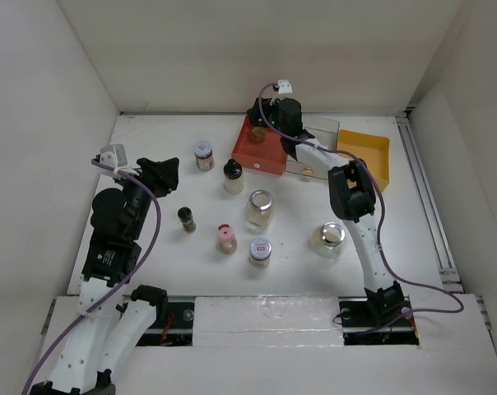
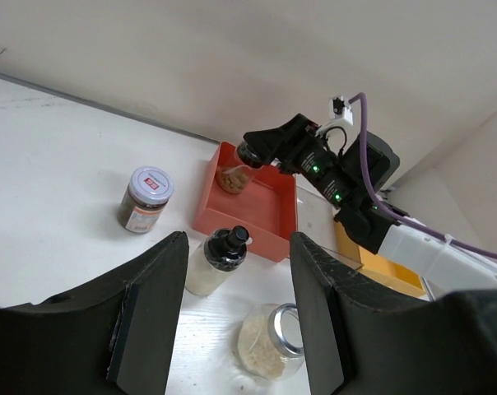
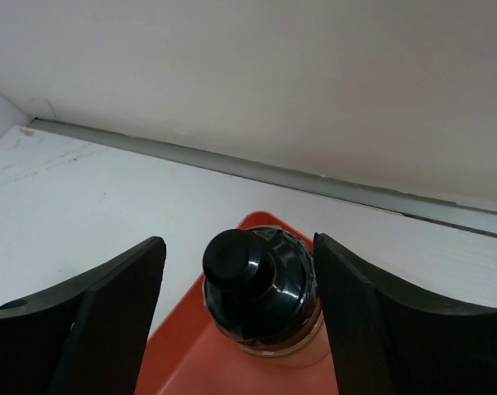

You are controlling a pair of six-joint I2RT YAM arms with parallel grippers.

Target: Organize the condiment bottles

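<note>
Release is being judged underway: black-capped bottle [image 3: 261,288] is standing between the right gripper's [image 3: 236,247] parted jaws, in the red tray [image 3: 183,362]; straight upward withdrawal is being advised.

No lettering can be read anywhere. Left of centre in the left wrist view, the grey-lidded spice jar [image 2: 146,199] bears a red-and-white lid sticker [image 2: 154,179] and an orange-banded side label [image 2: 137,219], both blurred. In the lower middle of the top view, the second grey-lidded jar [image 1: 260,251] shows a similar red mark, illegible.
</note>
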